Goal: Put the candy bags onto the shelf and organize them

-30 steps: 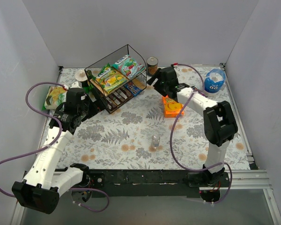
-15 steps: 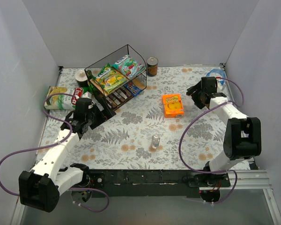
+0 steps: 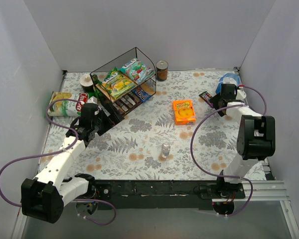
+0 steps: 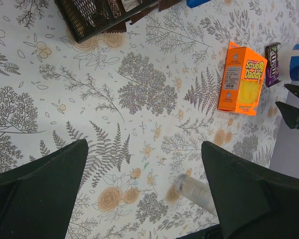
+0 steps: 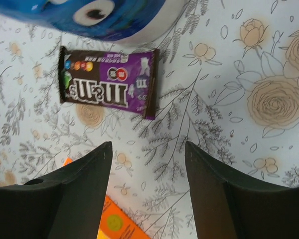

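Right tool (image 5: 147,199): I see its two dark fingers spread apart and empty, hanging over the purple-and-brown glossy M&M's wrapper (image 5: 107,84).
Purple wrapper: flat on the floral-printed bench (image 3: 139,139) at the far right, just beside the round blue pouch with eyes (image 5: 99,15) and well apart from the shelf.
Left tool (image 4: 139,194): fingers apart, gripping nothing, over bare bench near the shelf's front.
Shelf: the two-tier black wire rack stands far left. I count a green-yellow glossy bag (image 3: 117,82) and a teal-white bag (image 3: 137,69) on the top tier, and dark brown wrappers (image 3: 127,103) and a small blue pack (image 3: 141,93) on the lower.
Orange cardboard box (image 3: 183,111): lying on the bench between shelf and purple wrapper.
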{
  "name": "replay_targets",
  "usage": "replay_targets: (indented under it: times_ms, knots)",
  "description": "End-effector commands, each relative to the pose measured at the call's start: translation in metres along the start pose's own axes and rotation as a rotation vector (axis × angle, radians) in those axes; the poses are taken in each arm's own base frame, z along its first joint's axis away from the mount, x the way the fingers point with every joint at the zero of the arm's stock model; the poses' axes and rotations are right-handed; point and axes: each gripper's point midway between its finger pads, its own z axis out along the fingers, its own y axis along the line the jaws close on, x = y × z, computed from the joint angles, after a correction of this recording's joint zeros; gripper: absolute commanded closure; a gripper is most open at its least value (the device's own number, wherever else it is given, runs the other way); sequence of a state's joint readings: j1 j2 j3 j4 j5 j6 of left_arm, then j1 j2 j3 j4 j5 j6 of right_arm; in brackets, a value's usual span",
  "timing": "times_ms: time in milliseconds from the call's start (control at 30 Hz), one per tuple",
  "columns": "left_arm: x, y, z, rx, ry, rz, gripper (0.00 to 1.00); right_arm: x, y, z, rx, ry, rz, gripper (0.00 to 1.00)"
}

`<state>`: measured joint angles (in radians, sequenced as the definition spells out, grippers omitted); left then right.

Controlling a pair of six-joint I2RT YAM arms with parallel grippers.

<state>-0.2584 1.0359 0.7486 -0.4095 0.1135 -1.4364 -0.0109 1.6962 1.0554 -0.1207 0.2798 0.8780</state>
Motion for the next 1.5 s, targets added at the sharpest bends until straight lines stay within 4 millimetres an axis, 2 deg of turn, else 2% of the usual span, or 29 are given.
replay_targets:
  times_ms: [0,167,233,600,700,733,900,933,1033,1233,1267,1333,1367,1467]
  knots:
    - [-0.014,-0.010,-0.004,0.013,-0.049,0.003,0.02,-0.024,0.006,0.023,-0.026,-0.056,0.034,0.35]
    - [-0.017,-0.009,-0.005,0.000,-0.057,-0.001,0.02,-0.024,-0.002,0.040,0.013,-0.050,0.032,0.39]
    - [-0.017,-0.009,-0.005,-0.005,-0.059,-0.003,0.02,-0.028,0.003,0.044,-0.013,-0.069,0.022,0.40]
    - [-0.024,-0.010,-0.001,-0.028,-0.059,0.015,0.02,-0.018,-0.005,0.068,-0.007,-0.039,0.004,0.48]
    - [-0.025,-0.011,0.000,-0.031,-0.058,0.020,0.02,-0.016,-0.008,0.070,0.002,-0.033,0.014,0.57]
    - [-0.025,-0.011,0.001,-0.032,-0.057,0.020,0.02,-0.015,-0.007,0.071,-0.001,-0.027,0.017,0.64]
    - [-0.026,-0.011,0.002,-0.033,-0.058,0.021,0.02,-0.010,-0.009,0.075,0.011,0.012,0.021,0.83]
    - [-0.026,-0.011,0.002,-0.035,-0.058,0.021,0.02,-0.010,-0.007,0.075,0.005,0.014,0.022,0.89]
    - [-0.026,-0.010,0.001,-0.039,-0.059,0.022,0.02,-0.010,-0.001,0.070,-0.027,0.020,0.025,0.99]
    - [-0.026,-0.009,0.000,-0.041,-0.061,0.024,0.02,-0.008,0.031,0.051,-0.200,0.082,0.046,0.99]
    - [-0.026,-0.009,-0.001,-0.039,-0.063,0.024,0.02,-0.006,0.045,0.040,-0.275,0.114,0.052,0.99]
    - [-0.026,-0.009,-0.001,-0.038,-0.064,0.024,0.02,-0.006,0.059,0.029,-0.352,0.128,0.095,0.99]
    - [-0.025,-0.008,-0.001,-0.038,-0.062,0.025,0.02,-0.007,0.072,0.017,-0.420,0.142,0.106,0.99]
    - [-0.024,-0.008,-0.002,-0.036,-0.063,0.023,0.02,-0.007,0.086,-0.001,-0.496,0.182,0.164,0.99]
